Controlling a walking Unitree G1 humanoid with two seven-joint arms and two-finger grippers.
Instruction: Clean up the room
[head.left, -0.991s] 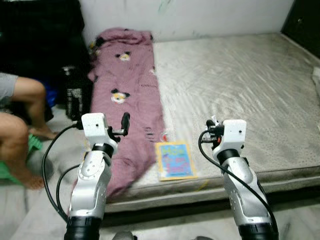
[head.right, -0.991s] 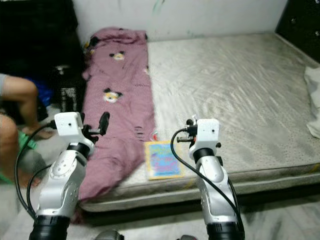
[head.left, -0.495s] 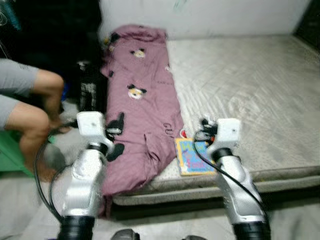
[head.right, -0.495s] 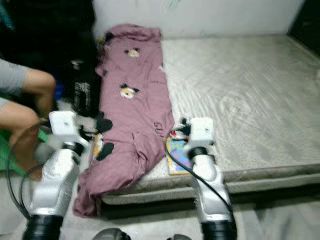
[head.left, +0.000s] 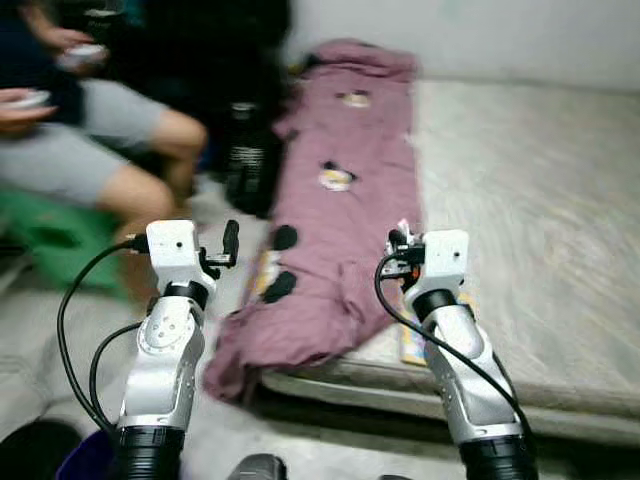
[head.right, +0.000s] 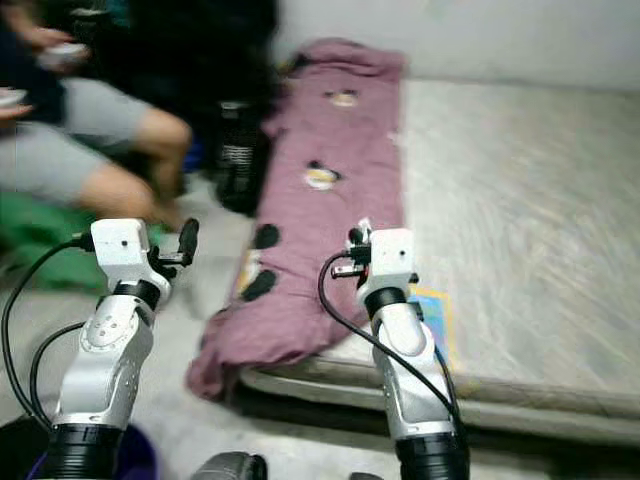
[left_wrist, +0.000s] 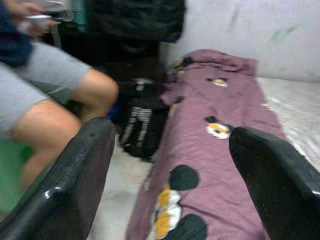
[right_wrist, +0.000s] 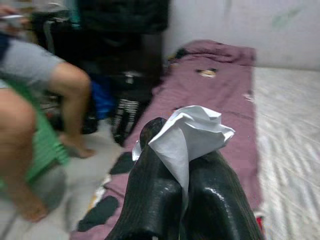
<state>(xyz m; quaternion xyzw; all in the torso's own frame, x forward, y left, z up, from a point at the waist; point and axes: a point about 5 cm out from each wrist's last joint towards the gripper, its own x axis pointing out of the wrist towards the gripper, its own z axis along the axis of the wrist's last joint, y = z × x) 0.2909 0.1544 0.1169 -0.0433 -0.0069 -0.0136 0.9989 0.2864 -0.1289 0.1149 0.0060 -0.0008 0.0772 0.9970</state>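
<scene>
A crumpled white paper (right_wrist: 192, 132) is pinched between the closed fingers of the right gripper (right_wrist: 176, 187), its loose folds standing up past the fingertips; in the head views it is seen only as a small white scrap at the front of that gripper (head.left: 403, 232). The paper is carried above the near edge of the mattress (head.left: 560, 230), over the long purple blanket (head.left: 345, 215), whose long axis runs away from the robot towards the wall. The left gripper (left_wrist: 170, 175) is held with its fingers spread wide and nothing between them, out beyond the blanket's edge over the floor. A dark rounded rim (head.left: 40, 450) is glimpsed low beside the left arm; whether it is a bin cannot be told. If it is, the paper would have to be taken leftward and down, across the robot's front. A seated person (head.left: 110, 160) is at the far left, well apart.
</scene>
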